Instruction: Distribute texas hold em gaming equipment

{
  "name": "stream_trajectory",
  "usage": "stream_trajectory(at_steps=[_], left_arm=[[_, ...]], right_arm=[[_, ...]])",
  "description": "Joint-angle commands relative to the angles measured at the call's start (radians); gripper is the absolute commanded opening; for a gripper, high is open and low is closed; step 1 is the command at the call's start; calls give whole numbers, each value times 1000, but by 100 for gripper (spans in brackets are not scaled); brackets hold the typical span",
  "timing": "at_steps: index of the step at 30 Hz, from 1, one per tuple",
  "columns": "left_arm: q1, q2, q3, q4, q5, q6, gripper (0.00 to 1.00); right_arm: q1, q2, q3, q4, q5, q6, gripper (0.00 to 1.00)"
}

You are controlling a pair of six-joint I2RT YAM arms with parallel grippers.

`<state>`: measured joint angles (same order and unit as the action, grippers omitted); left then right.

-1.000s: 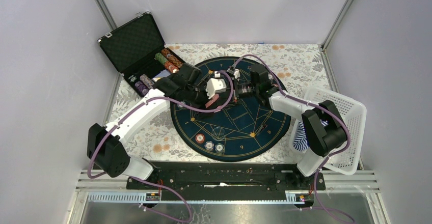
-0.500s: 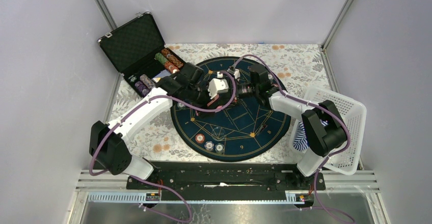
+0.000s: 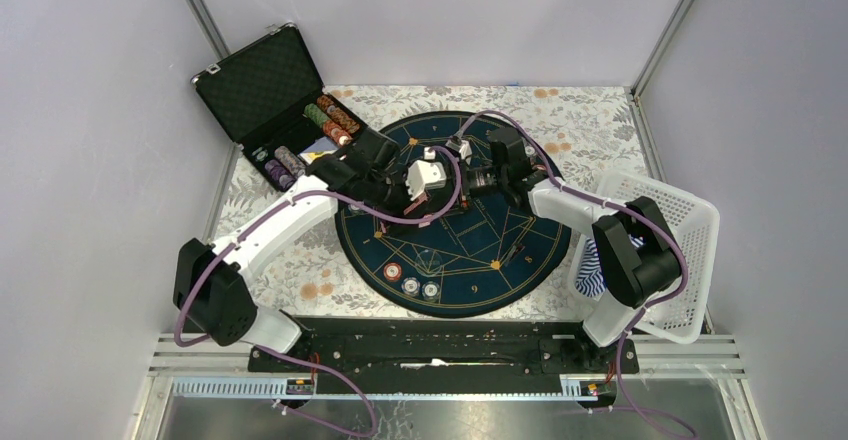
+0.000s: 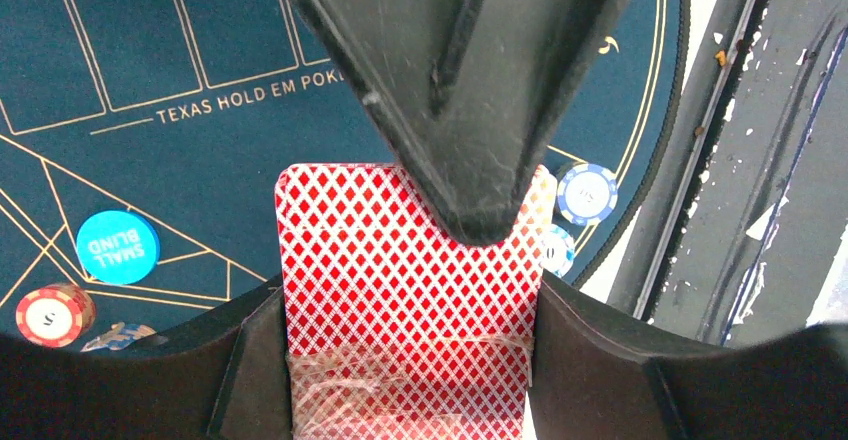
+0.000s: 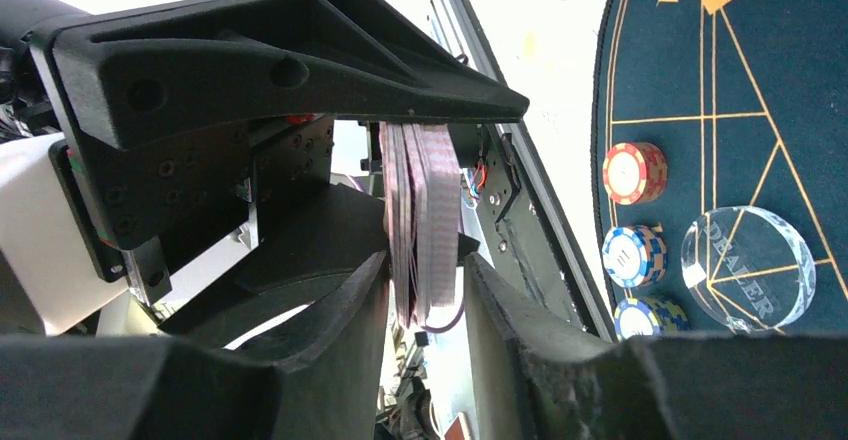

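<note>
Done so far: three chips [image 3: 411,284] lie in a row at the lower edge of the round mat [image 3: 480,250] in the overhead view. The blue small blind button [image 4: 117,246] and the clear dealer button [image 5: 748,265] also lie on the mat.
Deck: the deck of red-backed cards [image 4: 400,290] is in the air above the middle of the mat, between my two arms. It is loose, in uneven packets.
Left fingers: my left fingers [image 4: 250,370] are part closed and press on the deck's two long edges, so they have hold of it.
Right fingers: my right fingers [image 5: 330,340] stand part open on either side of the deck's faces. I cannot tell whether they pinch it or only flank it.
Left to do: I judge the task is at an early stage. No card is dealt, and most chip stacks [image 3: 330,120] sit in the black case [image 3: 262,85] at the upper left of the counter [image 3: 290,260].
Off to the side: the white basket [image 3: 690,220] at the right edge holds the striped cloth [image 3: 592,270].
Change from a second ago: my left arm has hardly moved, and its fingers have closed onto the deck. The chips on the mat have not moved.
</note>
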<state>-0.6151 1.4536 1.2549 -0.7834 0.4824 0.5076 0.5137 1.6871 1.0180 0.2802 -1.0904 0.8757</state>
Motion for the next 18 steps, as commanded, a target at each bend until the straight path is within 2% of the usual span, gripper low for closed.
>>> stream_trajectory(at_steps=[1, 6, 8, 10, 12, 14, 18], left_arm=[[16, -74, -10, 46, 16, 14, 0], [35, -83, -17, 54, 39, 14, 0], [37, -80, -21, 53, 37, 17, 0], [37, -77, -23, 53, 34, 18, 0], [36, -76, -22, 53, 38, 23, 0], [37, -74, -18, 53, 46, 22, 0], [37, -73, -9, 53, 63, 17, 0]], right_arm=[[-17, -16, 41, -19, -16, -36, 39], [-18, -24, 50, -63, -5, -76, 36], [-18, -29, 53, -62, -12, -82, 43], [-17, -39, 49, -32, -18, -67, 57], [-11, -48, 48, 1, -16, -45, 64], [-1, -41, 54, 17, -18, -33, 65], [17, -5, 70, 12, -6, -32, 61]])
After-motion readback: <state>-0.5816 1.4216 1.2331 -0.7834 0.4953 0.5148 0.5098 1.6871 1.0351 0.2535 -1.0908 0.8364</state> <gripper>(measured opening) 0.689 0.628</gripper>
